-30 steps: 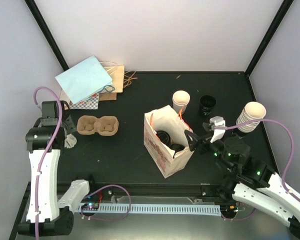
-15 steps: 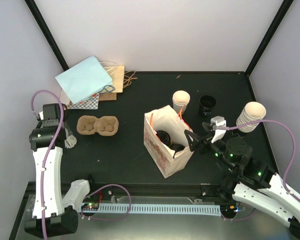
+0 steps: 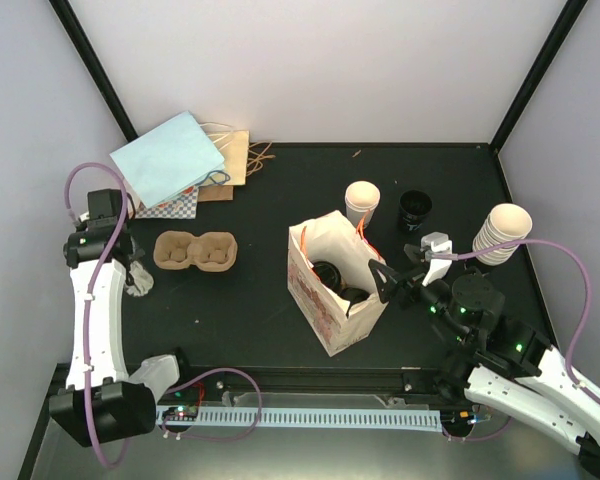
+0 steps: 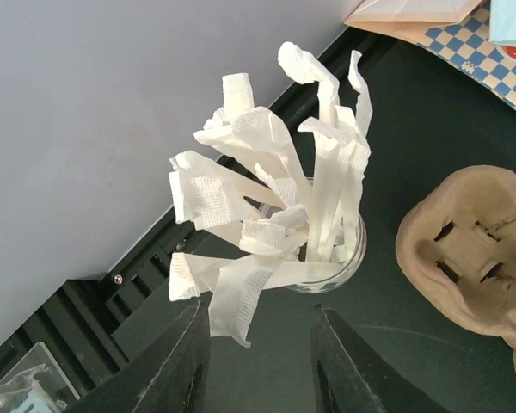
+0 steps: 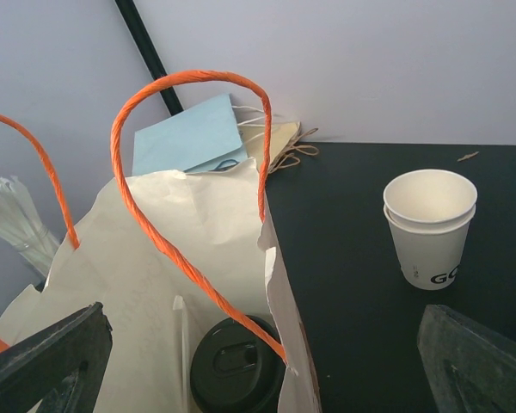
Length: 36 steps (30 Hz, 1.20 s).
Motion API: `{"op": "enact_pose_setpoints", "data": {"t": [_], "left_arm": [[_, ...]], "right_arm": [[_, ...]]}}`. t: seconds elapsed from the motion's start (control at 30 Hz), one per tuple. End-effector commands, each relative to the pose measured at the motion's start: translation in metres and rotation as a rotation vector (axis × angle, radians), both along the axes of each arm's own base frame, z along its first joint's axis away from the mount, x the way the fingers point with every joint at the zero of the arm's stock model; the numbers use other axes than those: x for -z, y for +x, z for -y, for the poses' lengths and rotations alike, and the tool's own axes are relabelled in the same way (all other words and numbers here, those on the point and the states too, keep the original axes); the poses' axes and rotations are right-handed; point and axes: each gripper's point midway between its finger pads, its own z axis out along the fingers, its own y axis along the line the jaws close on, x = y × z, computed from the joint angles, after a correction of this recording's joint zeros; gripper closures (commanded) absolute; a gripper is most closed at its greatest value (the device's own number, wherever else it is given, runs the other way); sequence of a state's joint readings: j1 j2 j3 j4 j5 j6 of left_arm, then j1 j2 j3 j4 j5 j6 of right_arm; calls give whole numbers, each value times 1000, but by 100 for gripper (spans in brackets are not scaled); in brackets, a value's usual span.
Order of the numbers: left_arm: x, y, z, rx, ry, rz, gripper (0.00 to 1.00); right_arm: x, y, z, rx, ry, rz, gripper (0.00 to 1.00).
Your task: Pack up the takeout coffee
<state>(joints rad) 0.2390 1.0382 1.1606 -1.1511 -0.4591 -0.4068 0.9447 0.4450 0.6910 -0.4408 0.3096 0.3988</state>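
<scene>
The takeout coffee stands inside the upright cream paper bag point(image 3: 320, 300) with orange handles; only two black lids point(image 3: 327, 272) point(image 5: 236, 366) show. My right gripper point(image 3: 382, 281) point(image 5: 258, 383) is open wide at the bag's right rim, one finger over the bag's mouth and the other outside it. It holds nothing. Far left, my left gripper point(image 3: 135, 277) point(image 4: 258, 344) hangs just short of a glass point(image 4: 331, 258) stuffed with white paper-wrapped sticks point(image 4: 267, 181). Its jaws are open with a moderate gap. One wrapper tip dangles just ahead of the left finger point(image 4: 176, 361), and nothing lies between the fingers.
A brown pulp cup tray point(image 3: 195, 250) point(image 4: 473, 249) lies right of the glass. Flat paper bags point(image 3: 170, 160) are piled at the back left. Nested empty cups point(image 3: 361, 200) point(image 5: 430, 224), a black cup point(image 3: 415, 208) and a cup stack point(image 3: 505, 232) stand right of the bag.
The left arm's wrist has shifted a little toward the far side, near the glass of wrapped sticks. The right arm and the bag have not moved.
</scene>
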Motion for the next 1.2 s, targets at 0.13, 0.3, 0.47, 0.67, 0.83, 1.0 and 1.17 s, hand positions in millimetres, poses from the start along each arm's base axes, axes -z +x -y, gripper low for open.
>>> {"op": "enact_pose_setpoints", "data": {"t": [0.13, 0.3, 0.47, 0.67, 0.83, 1.0, 1.17], "left_arm": [[-7, 2, -14, -74, 33, 37, 65], [-8, 0, -19, -99, 43, 36, 65], [-3, 1, -20, -106, 38, 28, 66], [-6, 0, -19, -103, 33, 36, 81], [-10, 0, -15, -90, 19, 52, 97], [-17, -2, -13, -83, 10, 53, 98], [-31, -1, -5, -52, -30, 67, 99]], "right_arm": [[-4, 2, -1, 7, 8, 15, 0], [-4, 2, -2, 3, 6, 13, 0], [-3, 2, -2, 0, 7, 11, 0], [-4, 2, -2, 1, 6, 11, 0], [-3, 2, -2, -1, 5, 11, 0], [-3, 2, -3, 3, 3, 9, 0], [-2, 3, -2, 7, -1, 7, 0]]}}
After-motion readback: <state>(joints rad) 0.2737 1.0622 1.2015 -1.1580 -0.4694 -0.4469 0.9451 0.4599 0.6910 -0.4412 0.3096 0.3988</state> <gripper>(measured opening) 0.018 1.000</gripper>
